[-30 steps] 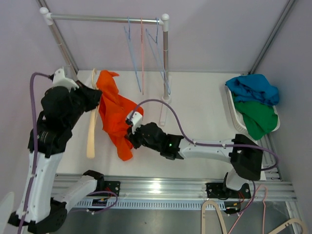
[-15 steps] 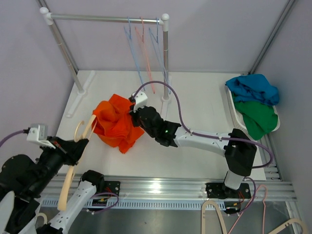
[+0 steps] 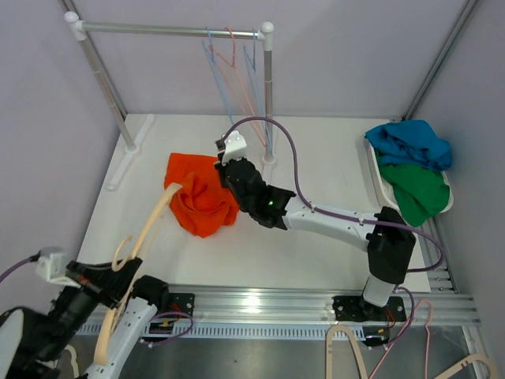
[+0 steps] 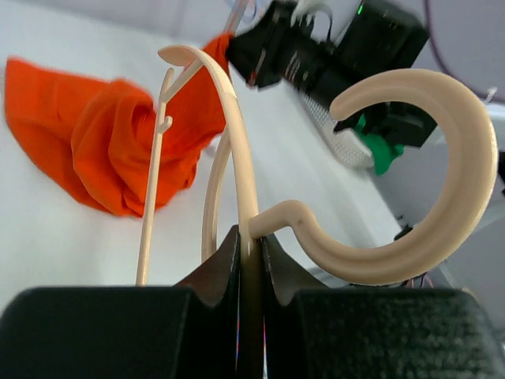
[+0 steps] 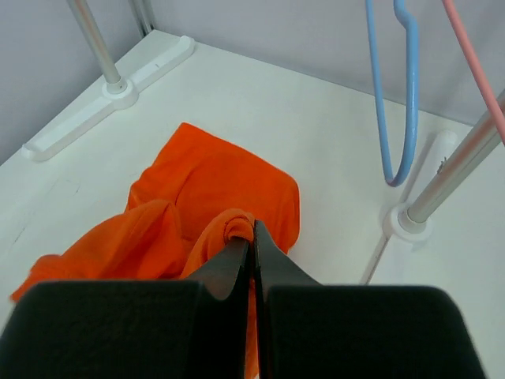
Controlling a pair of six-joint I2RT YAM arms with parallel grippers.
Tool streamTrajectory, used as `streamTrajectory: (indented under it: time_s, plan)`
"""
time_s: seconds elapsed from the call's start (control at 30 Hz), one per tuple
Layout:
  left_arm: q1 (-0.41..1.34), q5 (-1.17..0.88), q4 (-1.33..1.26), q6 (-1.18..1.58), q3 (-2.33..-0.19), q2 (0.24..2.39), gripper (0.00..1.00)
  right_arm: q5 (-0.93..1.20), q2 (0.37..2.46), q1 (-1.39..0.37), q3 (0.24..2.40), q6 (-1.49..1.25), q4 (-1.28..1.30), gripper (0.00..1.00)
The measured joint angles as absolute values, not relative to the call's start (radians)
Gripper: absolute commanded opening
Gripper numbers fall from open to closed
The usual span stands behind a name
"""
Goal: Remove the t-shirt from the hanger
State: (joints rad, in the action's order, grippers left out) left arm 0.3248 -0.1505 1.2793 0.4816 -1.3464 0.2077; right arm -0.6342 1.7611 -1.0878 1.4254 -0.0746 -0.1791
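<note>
Two arms work over the white table [image 3: 339, 178], which fills most of the top view. At its 12 o'clock edge stands a clothes rack [image 3: 158, 30], with blue and pink wire hangers [image 3: 233, 55] bunched at the right end of its rail. At 3 o'clock we see a white basket [image 3: 377, 183] holding a blue garment [image 3: 410, 142] and a green one [image 3: 422, 193]. The orange t-shirt [image 3: 201, 205] lies crumpled on the table at about 9 o'clock, off the hanger. The right arm reaches across to the shirt's 2 o'clock side. There the right gripper [image 5: 252, 237] has its jaws pinched almost together on a raised fold of the orange cloth. The cream hanger [image 4: 241, 158] is lifted at 7 o'clock, over the near left corner. Its arms are bare, and its far tip points toward the shirt. We cannot tell whether that tip touches the cloth. The left gripper [image 4: 251, 237] clamps narrowly on the hanger just below the hook, which curls away to the right in the left wrist view.
</note>
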Motion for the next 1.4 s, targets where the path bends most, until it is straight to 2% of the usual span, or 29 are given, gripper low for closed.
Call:
streamTrajectory:
  time_s: [0.13,0.23,0.37,0.53,0.63,0.77,0.93,1.13,1.27,1.4]
  plan:
    - [0.325,-0.089,1.221,0.489,-1.382,0.131,0.01,-0.681,1.699,-1.130,1.409,-0.083,-0.107,0.00]
    - [0.325,-0.031,1.174,0.501,-1.346,0.121,0.01,-0.757,1.581,-1.213,1.295,-0.086,-0.074,0.00]
    - [0.325,-0.019,1.069,0.531,-1.191,0.137,0.01,-0.836,1.341,-1.334,1.143,-0.080,0.033,0.00]
    - [0.325,-0.029,0.904,0.579,-1.001,0.251,0.01,-0.919,1.141,-1.283,1.229,0.054,0.094,0.00]
    - [0.325,-0.010,0.823,0.594,-0.950,0.316,0.01,-0.855,1.118,-1.130,1.381,0.142,0.098,0.00]
    - [0.325,0.064,0.730,0.592,-0.974,0.422,0.01,-0.689,1.187,-0.774,1.597,0.214,0.080,0.00]
    - [0.325,0.170,0.634,0.563,-1.130,0.644,0.01,-0.495,1.451,-0.373,1.971,0.228,0.084,0.00]
    - [0.292,0.230,0.533,0.540,-1.356,0.905,0.01,-0.402,1.808,0.003,2.469,0.168,0.082,0.00]
    - [0.242,0.223,0.473,0.542,-1.407,1.029,0.01,-0.395,1.874,0.169,2.484,0.131,-0.053,0.00]
    - [0.211,0.216,0.437,0.542,-1.407,1.123,0.01,-0.438,1.885,0.213,2.440,0.100,-0.128,0.00]
